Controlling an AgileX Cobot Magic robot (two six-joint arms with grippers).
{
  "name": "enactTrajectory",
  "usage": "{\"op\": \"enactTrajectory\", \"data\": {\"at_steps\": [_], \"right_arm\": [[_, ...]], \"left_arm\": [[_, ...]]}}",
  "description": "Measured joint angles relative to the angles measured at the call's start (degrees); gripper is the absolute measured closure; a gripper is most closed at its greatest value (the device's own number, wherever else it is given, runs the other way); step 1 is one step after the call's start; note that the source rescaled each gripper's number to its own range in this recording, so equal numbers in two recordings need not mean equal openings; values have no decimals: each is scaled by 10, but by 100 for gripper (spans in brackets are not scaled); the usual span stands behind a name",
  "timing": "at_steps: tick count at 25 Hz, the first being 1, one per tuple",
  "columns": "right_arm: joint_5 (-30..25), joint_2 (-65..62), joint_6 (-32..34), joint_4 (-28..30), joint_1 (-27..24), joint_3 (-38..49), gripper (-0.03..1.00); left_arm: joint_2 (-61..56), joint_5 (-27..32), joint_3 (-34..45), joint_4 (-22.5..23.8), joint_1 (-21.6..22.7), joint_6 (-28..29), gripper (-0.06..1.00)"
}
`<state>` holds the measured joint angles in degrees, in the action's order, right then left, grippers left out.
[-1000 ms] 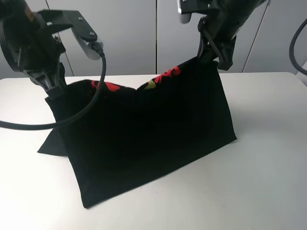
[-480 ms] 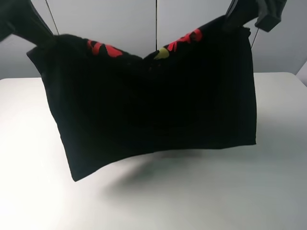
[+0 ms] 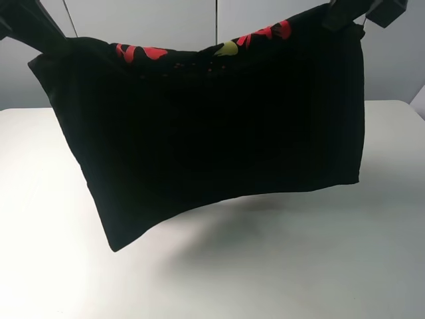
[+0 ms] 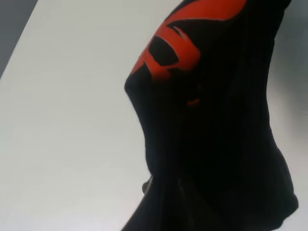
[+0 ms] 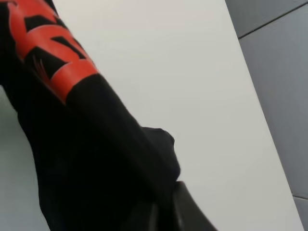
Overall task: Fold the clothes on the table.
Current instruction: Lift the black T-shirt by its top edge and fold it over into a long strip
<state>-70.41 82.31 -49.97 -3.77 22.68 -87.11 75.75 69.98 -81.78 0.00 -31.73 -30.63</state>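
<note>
The black T-shirt [image 3: 219, 126] hangs folded in the air, stretched between my two grippers, with its red and yellow print along the top edge. Its lower edge is off the white table [image 3: 332, 266] and casts a shadow on it. My left gripper [image 3: 58, 41] is shut on the shirt's top left corner. My right gripper [image 3: 336, 16] is shut on the top right corner, a little higher. The left wrist view shows the shirt [image 4: 216, 120] draped below the gripper, with red print. The right wrist view shows the shirt [image 5: 86, 154] the same way. The fingertips are mostly hidden by cloth.
Grey wall panels [image 3: 166, 26] stand behind the table's far edge. The white tabletop shows in the left wrist view [image 4: 72, 120] and in the right wrist view [image 5: 168, 72].
Both grippers have risen and moved apart with the shirt. Its lower edge left the table and now hangs free, pulled flatter.
</note>
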Motion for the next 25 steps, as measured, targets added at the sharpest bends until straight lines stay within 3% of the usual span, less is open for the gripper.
{"op": "enactTrajectory", "data": {"at_steps": [4,9,19,22,25], "right_arm": [[0,18,1,16,0,8,95],[0,66,-1,55,0,17,95],[149,84,15,197,1,18,95],[168,85,19,207,1,18,95],[131,87,15,183,1,19,95]], "left_arm": [[18,0,0,72,-1,32,94],[62,-17,0,99,-1,38,94],[90,-186,0,215,-1,74,94],[98,-196,0,231,-1,75,94],[103,-171,0,209,-1,67,94]]}}
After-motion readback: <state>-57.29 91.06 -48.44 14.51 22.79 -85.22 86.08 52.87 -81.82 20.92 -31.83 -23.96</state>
